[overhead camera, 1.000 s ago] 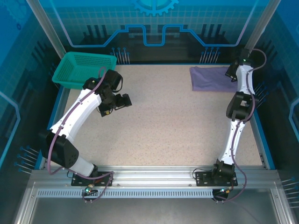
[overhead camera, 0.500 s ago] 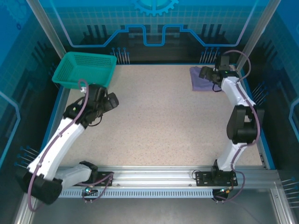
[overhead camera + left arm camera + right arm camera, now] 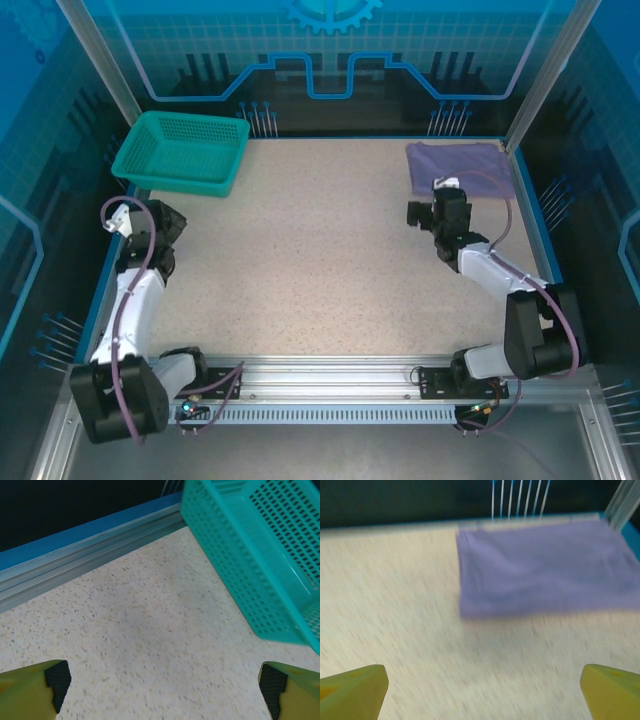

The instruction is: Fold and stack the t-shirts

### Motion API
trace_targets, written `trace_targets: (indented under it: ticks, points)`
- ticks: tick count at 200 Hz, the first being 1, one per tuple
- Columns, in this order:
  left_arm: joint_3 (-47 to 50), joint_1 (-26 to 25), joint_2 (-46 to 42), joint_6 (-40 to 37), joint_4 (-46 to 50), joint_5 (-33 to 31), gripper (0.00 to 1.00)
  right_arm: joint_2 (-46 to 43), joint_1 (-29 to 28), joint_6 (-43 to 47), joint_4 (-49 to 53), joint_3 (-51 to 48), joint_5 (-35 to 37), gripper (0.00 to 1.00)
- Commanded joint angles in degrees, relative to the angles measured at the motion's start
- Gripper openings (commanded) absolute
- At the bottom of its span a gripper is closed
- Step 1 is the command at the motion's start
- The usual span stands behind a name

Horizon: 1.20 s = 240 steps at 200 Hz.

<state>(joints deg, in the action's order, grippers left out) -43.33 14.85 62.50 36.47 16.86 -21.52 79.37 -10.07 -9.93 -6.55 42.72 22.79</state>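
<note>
The lavender t-shirt point(image 3: 458, 167) lies folded in the upper right of the frame. The right gripper point(image 3: 432, 212) has pulled back from it, fingers released; the left gripper point(image 3: 160, 218), also spread, has retracted left. Folding appears complete.

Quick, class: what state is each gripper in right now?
Left gripper: open, holding nothing.
Right gripper: open, holding nothing.

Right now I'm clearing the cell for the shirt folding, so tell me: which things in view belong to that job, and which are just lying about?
Belongs to the job:
- lavender t-shirt, lying as a flat rectangle in the far right corner

Just lying about:
- teal mesh basket, in the far left corner, nothing visible inside it
</note>
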Motion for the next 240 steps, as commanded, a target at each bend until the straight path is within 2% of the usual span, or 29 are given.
trace_targets:
  ticks: [1,14,22,27,50,61,68,90,100,110,125,145,158,174,204,226,233,240]
  points:
    - [0.72,1.49,4.22,-5.86,-6.53,6.05,0.99,-4.61,1.81,4.66,-0.78,-2.09,2.01,1.00]
    - [1.99,1.58,7.08,-6.68,-8.85,6.29,0.99,-8.82,5.90,4.81,-2.09,-6.86,-9.19,1.00]
    - [2.94,1.44,8.33,-11.95,-11.69,9.56,0.99,-11.01,7.96,4.74,-4.41,-10.08,-14.74,1.00]
    - [3.15,0.75,8.97,-13.42,-12.03,9.14,0.99,-11.92,8.88,4.33,-5.66,-11.74,-16.27,1.00]
    - [7.22,-2.47,9.39,-19.04,-16.98,4.54,0.99,-10.43,9.71,3.28,-5.81,-13.25,-15.66,1.00]
    - [12.28,-4.67,7.79,-24.46,-26.08,3.34,0.99,-9.11,9.18,4.03,-7.00,-13.80,-16.77,1.00]
    - [14.97,-5.09,7.15,-26.76,-31.04,5.46,0.99,-8.74,8.08,4.20,-9.92,-15.00,-15.59,1.00]
    - [18.39,-7.46,8.31,-27.23,-37.31,5.13,0.99,-6.19,6.02,5.30,-16.84,-16.76,-14.67,1.00]
    - [20.71,-8.85,9.62,-29.66,-44.15,7.27,0.99,-4.26,5.00,6.66,-19.22,-16.11,-14.31,1.00]
    - [20.22,-9.61,11.42,-31.09,-46.35,8.45,0.99,-2.19,4.53,7.67,-22.69,-15.68,-15.27,1.00]
    - [18.68,-9.66,15.53,-31.22,-51.00,9.51,0.99,0.95,3.32,11.25,-22.29,-13.06,-14.69,1.00]
    - [12.88,-9.65,19.75,-29.66,-44.41,8.99,0.99,3.58,5.21,11.49,-26.98,-13.74,-17.93,1.00]
    - [12.89,-9.92,20.47,-27.71,-45.58,8.46,0.99,4.50,7.04,9.97,-29.79,-15.03,-19.94,1.00]
    - [15.60,-12.64,20.81,-29.37,-52.84,6.85,0.99,3.79,6.86,10.22,-34.81,-18.31,-20.21,1.00]
    - [20.25,-15.25,22.94,-34.42,-64.20,11.07,0.99,2.89,5.84,11.77,-44.08,-23.93,-20.56,1.00]
    - [26.57,-16.11,25.88,-35.68,-78.75,11.91,0.99,5.41,4.21,14.33,-54.19,-28.14,-21.21,1.00]
    - [28.15,-16.52,27.09,-36.51,-83.62,11.17,0.99,5.02,3.70,14.66,-53.99,-28.47,-20.60,1.00]
    - [28.80,-16.85,26.52,-36.38,-83.54,10.11,0.99,4.80,3.64,14.68,-52.98,-28.11,-20.41,1.00]
